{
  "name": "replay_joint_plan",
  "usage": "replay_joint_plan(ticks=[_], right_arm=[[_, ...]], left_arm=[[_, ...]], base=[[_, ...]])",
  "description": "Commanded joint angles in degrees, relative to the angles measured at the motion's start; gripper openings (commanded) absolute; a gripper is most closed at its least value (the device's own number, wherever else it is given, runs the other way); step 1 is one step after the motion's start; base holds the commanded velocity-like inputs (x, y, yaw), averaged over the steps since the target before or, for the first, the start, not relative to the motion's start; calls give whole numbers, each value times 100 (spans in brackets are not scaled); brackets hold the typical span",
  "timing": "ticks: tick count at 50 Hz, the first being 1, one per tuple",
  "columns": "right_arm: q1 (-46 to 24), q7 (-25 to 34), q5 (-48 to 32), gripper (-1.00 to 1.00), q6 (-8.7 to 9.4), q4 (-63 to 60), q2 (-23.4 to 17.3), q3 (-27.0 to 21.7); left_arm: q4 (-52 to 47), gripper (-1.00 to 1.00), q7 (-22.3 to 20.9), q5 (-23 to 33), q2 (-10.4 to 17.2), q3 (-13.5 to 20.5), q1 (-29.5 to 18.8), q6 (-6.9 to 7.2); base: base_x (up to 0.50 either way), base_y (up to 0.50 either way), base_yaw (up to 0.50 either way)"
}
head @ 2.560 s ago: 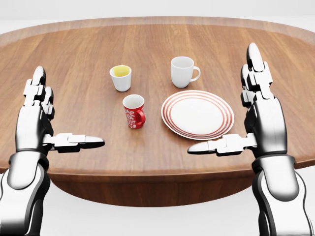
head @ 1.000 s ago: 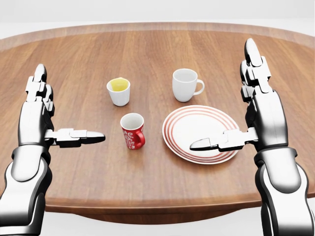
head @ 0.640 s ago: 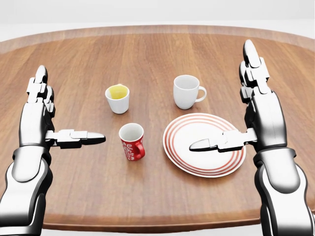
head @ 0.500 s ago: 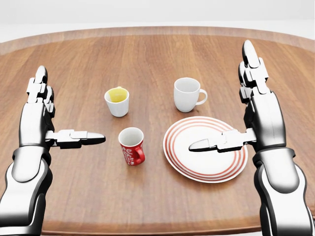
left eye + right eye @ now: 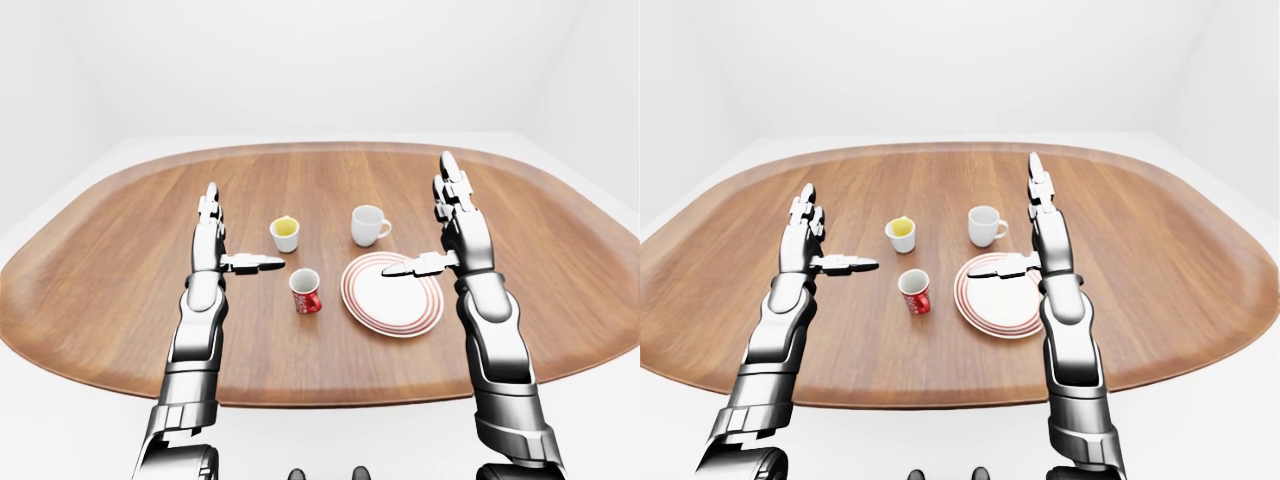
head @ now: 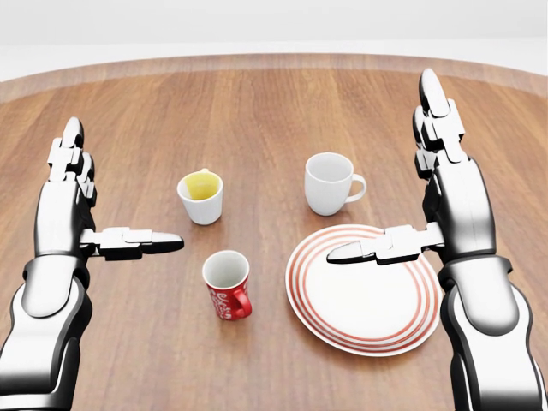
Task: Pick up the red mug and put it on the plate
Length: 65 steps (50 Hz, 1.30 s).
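Head view: we saw the small red ceramic mug (image 6: pixel 228 284) upright, below-right of our released left hand (image 6: pixel 81 214); right hand (image 6: pixel 424 205) released over the red-ringed white plate (image 6: pixel 364 291).

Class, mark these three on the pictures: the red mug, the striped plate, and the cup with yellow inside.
red mug (image 6: pixel 227 287), head view, on its red side.
plate (image 6: pixel 364 308), head view, on its white centre.
cup with yellow inside (image 6: pixel 201 199), head view, on its white wall.
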Motion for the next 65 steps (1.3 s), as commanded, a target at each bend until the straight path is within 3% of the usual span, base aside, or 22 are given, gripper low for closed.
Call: replay_joint_plan(ticks=[1, 65], right_arm=[[26, 1, -19, 100, 0, 12, 5, 4], [21, 22, -132, 100, 0, 75, -3, 18]], left_arm=[[20, 100, 4, 4, -3, -2, 9, 0], [119, 100, 10, 2, 6, 6, 25, 0]], base=[[19, 0, 0], [20, 0, 0]])
